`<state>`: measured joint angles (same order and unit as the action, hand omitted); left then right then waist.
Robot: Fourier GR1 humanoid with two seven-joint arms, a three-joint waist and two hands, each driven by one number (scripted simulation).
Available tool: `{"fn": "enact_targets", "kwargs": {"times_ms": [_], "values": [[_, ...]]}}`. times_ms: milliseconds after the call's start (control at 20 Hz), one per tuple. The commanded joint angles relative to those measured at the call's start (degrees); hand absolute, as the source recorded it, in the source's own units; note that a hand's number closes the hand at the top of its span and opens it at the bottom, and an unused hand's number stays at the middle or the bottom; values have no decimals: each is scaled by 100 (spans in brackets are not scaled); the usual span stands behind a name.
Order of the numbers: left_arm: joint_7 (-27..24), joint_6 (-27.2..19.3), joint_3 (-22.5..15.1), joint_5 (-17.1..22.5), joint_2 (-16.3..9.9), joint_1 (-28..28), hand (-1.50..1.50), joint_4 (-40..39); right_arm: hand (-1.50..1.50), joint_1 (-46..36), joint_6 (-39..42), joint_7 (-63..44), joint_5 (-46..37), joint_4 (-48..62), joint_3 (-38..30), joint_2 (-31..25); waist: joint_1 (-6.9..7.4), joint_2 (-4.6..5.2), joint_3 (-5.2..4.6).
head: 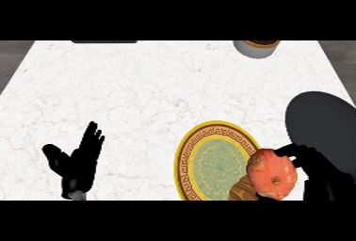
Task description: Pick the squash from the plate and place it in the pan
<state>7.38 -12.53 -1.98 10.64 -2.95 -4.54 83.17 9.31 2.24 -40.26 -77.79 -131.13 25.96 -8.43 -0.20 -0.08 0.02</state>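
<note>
1. Gripping the squash (273,174) with the right hand (319,170), fingers (292,150) curled over its top and right side.
2. Showing up orange-red and round, with a small stem mark facing the view, at the right rim of the plate (195,146); lifted or resting cannot be told.
3. Overlapping the plate's lower right edge, just left of the pan (323,120).
4. Sitting near the lower edge, right of centre: a yellow-rimmed plate with a patterned band and a green middle.
5. Lying partly under the squash at the plate's lower right: a brown object (243,190), too hidden to name.
6. Appearing as a dark round shape at the right edge, the pan, just beyond the right hand and close to the plate without clearly touching it.
7. Resting open at the lower left, the left hand (76,157), fingers straight and pointing up, thumb spread to the left, holding nothing, well apart from the plate.
8. Standing at the far edge, right of centre: a grey pot (256,48) with dark contents, cut off by the top.
9. Spreading under everything: a white marbled counter (139,94).
</note>
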Motion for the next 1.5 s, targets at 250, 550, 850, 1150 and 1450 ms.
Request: {"fn": "enact_targets", "kwargs": {"times_ms": [250, 550, 850, 1150, 1450], "values": [[-24, 136, 274, 114, -69, 443, 0, -457, 150, -897, -508, 870, 1513, 1143, -2194, -185, 19, 17, 0], [25, 218, 101, 64, -86, 46, 0, 1, 150, -1832, -1077, 1981, 2169, 3206, -3517, -945, 84, 27, 3], [-430, 52, 8, -118, 266, 304, 0, -606, 150, -2796, -1885, 3160, 2934, 5491, -4238, -1246, 96, 51, 4], [145, 142, 73, 32, 11, 182, 0, -12, 150, -3669, -2645, 4716, 3214, 8289, -4791, -1764, 187, 60, 12], [-24, 194, -62, -62, 98, 251, 0, -149, -150, -4151, -2237, 4794, 2815, 9981, -4776, -2213, 320, 120, 24]]}}
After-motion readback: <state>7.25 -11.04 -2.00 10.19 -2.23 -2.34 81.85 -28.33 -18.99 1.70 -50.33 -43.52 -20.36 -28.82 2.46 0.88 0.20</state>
